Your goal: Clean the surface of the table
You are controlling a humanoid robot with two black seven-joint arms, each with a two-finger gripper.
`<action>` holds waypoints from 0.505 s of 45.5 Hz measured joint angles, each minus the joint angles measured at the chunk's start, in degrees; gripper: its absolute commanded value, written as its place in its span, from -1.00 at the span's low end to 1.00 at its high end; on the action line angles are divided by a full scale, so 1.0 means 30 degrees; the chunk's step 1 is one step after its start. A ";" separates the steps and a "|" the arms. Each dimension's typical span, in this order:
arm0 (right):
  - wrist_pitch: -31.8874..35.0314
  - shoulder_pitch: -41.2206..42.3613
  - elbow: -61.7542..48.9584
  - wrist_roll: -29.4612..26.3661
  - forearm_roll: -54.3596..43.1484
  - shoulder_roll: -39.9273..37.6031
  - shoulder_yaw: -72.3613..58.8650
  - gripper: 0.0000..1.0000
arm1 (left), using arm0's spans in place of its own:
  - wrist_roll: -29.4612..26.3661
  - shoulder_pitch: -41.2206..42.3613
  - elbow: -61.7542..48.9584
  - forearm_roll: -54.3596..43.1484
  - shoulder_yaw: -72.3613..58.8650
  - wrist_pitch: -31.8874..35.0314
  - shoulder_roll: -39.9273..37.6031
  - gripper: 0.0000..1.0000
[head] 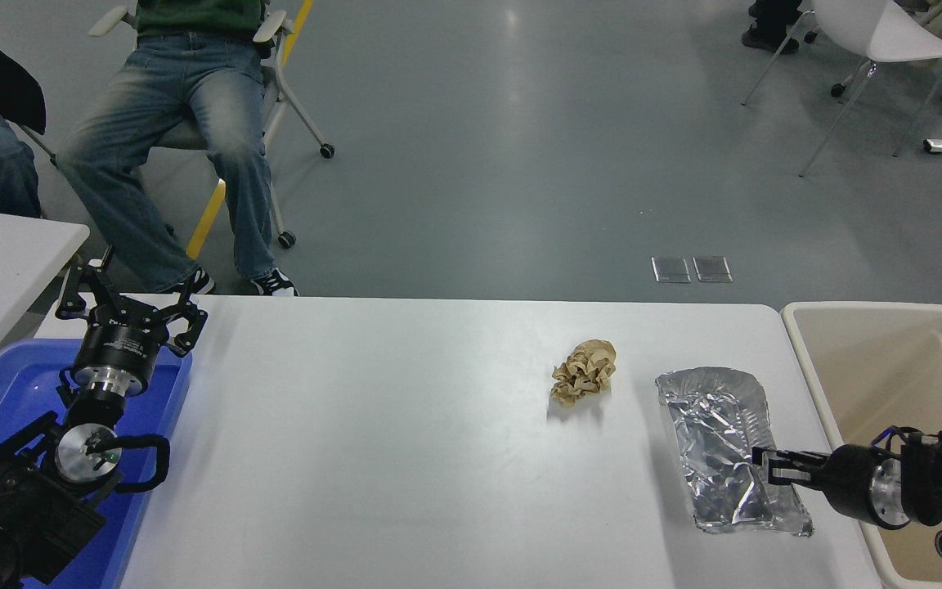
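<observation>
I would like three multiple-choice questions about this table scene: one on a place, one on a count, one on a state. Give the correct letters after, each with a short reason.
1. Where does the crumpled brown paper lie?
A. in the beige bin
B. on the table surface, to the left of the foil bag
C. in the blue tray

2. How many pieces of litter lie on the table surface?
A. one
B. two
C. four

3. What is the right gripper doing?
A. it is shut on the foil bag
B. it hangs open over the blue tray
C. it holds the brown paper

Answers:
1 B: the paper rests on the white top beside the foil bag.
2 A: only the paper is there; the bag is held up off the table.
3 A: its fingers pinch the bag's right edge near the beige bin; the left gripper is the one over the blue tray.
</observation>
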 measured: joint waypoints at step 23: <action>0.1539 0.2830 0.1740 0.1188 -0.0018 -0.4067 0.0044 -1.00 | 0.0000 -0.0001 0.0000 0.0002 0.0000 0.0000 0.0000 1.00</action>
